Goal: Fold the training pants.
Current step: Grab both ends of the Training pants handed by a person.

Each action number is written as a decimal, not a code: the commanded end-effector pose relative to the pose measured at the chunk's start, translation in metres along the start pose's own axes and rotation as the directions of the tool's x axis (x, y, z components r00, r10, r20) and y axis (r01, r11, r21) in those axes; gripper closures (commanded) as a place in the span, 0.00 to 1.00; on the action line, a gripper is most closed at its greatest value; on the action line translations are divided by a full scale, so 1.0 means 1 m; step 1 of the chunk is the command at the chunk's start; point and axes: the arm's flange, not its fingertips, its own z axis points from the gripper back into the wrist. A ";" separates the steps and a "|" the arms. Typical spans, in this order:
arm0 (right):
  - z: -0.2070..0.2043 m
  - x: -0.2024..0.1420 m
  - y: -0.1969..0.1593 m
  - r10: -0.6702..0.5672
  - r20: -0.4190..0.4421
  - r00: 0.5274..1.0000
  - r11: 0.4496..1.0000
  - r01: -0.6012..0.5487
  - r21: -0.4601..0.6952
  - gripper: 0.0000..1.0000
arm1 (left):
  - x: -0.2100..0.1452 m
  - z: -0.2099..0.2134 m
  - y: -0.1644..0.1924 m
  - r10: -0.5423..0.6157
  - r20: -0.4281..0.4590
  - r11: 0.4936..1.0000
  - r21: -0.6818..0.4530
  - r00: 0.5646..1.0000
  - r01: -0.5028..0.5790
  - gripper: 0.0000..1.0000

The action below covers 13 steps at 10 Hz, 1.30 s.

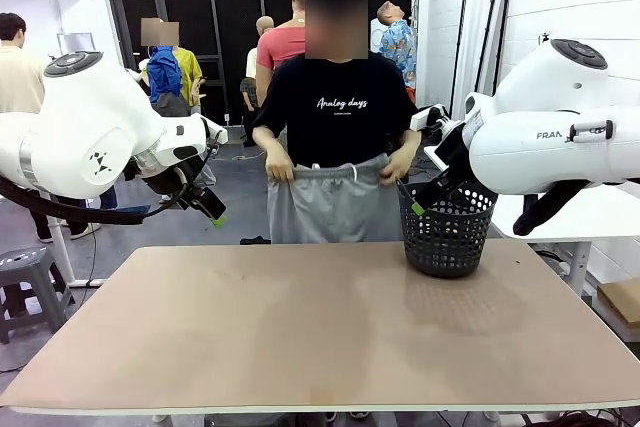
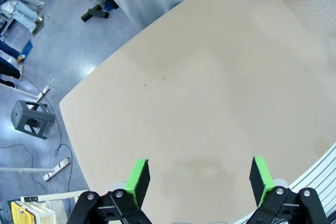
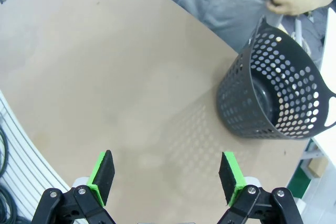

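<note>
The training pants [image 1: 330, 205] are light grey soft jersey, with a gathered waistband and a white drawstring dangling at its middle. They hang unfolded with the waistband uppermost and stretched wide, held at both ends against the waist of a person [image 1: 335, 97] at the far side of the table [image 1: 320, 327]. Their lower part drops out of sight behind its far edge

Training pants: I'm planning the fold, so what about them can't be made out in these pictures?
Front view: the table hides the training pants from the thighs down.
Left wrist view: the picture's top edge cuts off their waistband.
Right wrist view: the top edge crops the waistband, and the person's hand covers one corner.
</note>
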 end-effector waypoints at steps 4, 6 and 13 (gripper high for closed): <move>0.000 0.000 -0.001 -0.001 0.000 1.000 1.000 0.001 0.002 0.00 | 0.001 0.000 0.001 -0.005 0.000 1.000 -0.004 1.000 0.005 0.00; 0.000 0.000 -0.001 -0.001 0.000 1.000 1.000 0.001 0.002 0.00 | 0.001 0.000 0.001 -0.005 0.000 1.000 -0.004 1.000 0.005 0.00; 0.000 0.000 -0.001 -0.001 0.000 1.000 1.000 0.001 0.002 0.00 | 0.001 0.000 0.001 -0.005 0.000 1.000 -0.004 1.000 0.005 0.00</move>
